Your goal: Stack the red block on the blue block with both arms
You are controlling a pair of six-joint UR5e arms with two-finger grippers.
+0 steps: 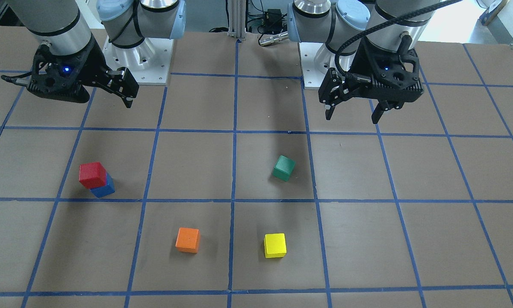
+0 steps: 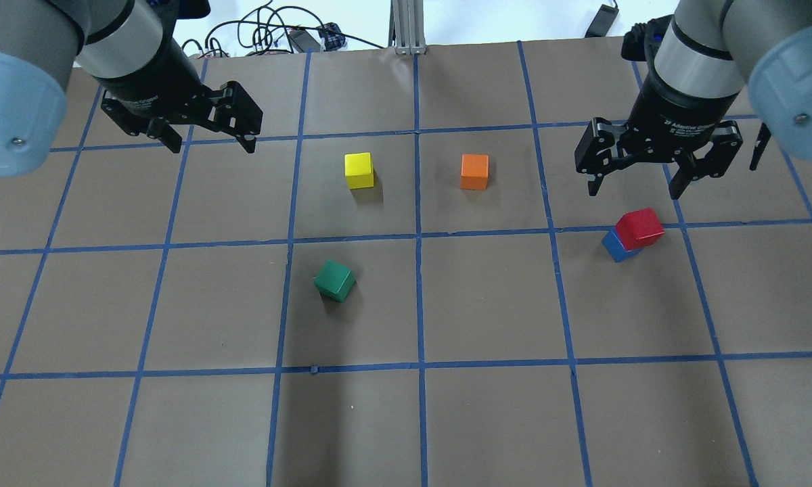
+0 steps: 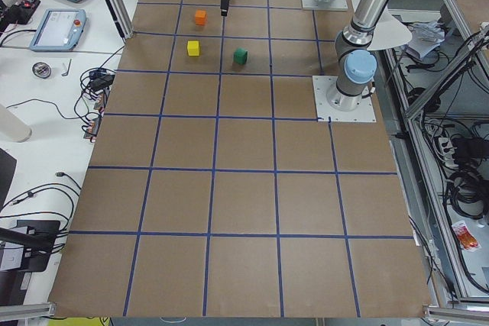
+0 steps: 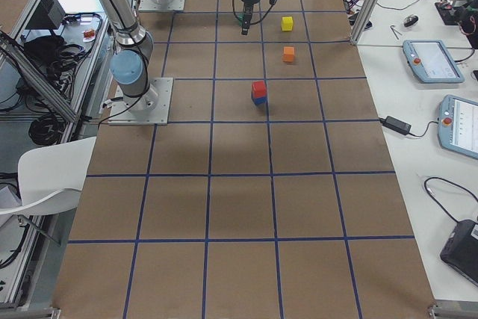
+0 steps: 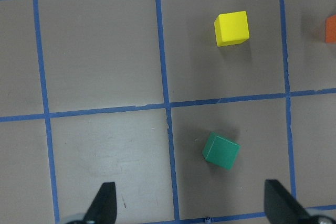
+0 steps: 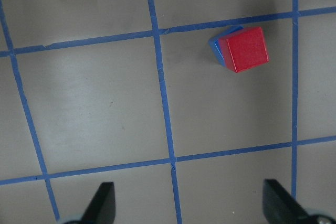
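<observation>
Though slightly askew, one red block (image 2: 639, 226) atop one blue block (image 2: 614, 249); one green cube (image 2: 335, 281), one yellow cube (image 2: 358, 170), one orange cube (image 2: 474, 171) apart; left gripper (image 2: 211, 140), right gripper (image 2: 635, 191) wide, empty.

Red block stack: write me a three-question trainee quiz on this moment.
1. True or false: the red block rests on the blue block.
2. The right hand is: A open and empty; B shut on the red block; C shut on the blue block.
3. How many other cubes stand on the table?
Key: 1 true; 2 A; 3 three: green cube, yellow cube, orange cube.
</observation>
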